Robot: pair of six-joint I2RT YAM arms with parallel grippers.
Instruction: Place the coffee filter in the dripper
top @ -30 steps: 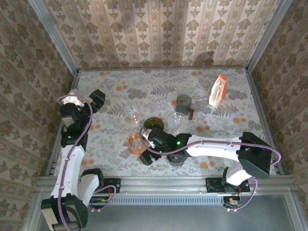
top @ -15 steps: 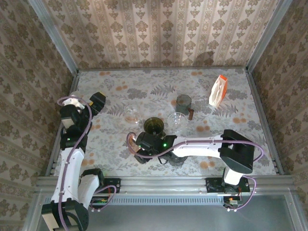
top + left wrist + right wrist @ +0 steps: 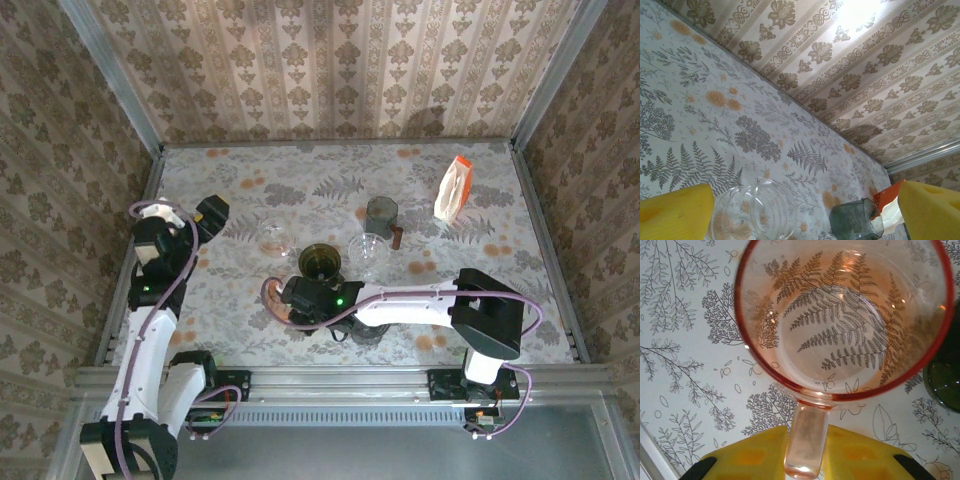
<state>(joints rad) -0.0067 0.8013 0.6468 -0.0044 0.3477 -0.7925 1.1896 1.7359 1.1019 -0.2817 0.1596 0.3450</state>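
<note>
The pink glass dripper stands empty on the patterned table, and the fern print shows through its bottom. Its handle points toward my right gripper, whose yellow pads press on both sides of it. In the top view this dripper sits at the front centre, with the right gripper at its right side. Raised at the left, my left gripper stands open with nothing between its pads. I cannot make out the coffee filter.
A clear glass vessel, a dark green round vessel, a clear cup and a grey cup stand mid-table. An orange-and-white packet stands at the back right. Walls close off three sides.
My right gripper slid left to the pink dripper and closed on its handle, nudging the dripper a little left. The left arm shifted slightly right and stayed open.
</note>
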